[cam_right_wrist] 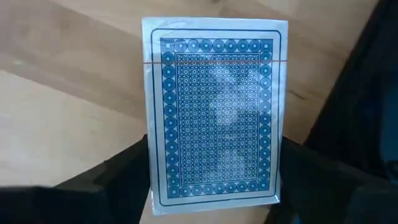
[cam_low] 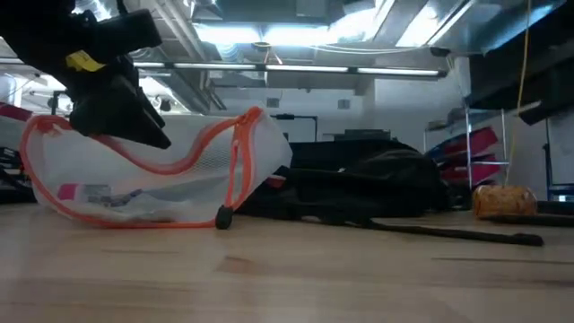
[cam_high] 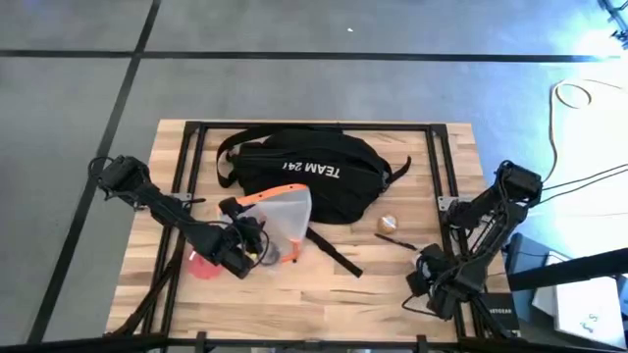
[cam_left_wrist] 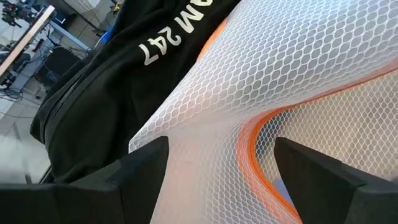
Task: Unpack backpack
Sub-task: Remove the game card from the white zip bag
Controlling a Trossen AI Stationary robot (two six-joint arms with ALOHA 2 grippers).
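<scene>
Workshop/lab: exposed ceiling ducts (cam_low: 296, 18) w/ strip lights; taped concrete floor (cam_high: 294, 78); wood bench (cam_high: 324, 294).

Overhead and table-level views, both on the backpack (cam_high: 299, 181).

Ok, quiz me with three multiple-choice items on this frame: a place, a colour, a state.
1. Where is the translucent white mesh pouch?
A) on the wooden table, against the large black fabric backpack
B) inside the backpack
C) on the floor
2. What colour is the pouch's trim?
A) green
B) orange
C) blue
3. The right gripper is:
A) open and empty
B) shut on a strap
C) shut on the blue-patterned card deck
Answers: 1 A, the high view shows it lying before the backpack; 2 B, orange edging shows in three views; 3 C, the right wrist view shows the deck between its fingers.
</scene>
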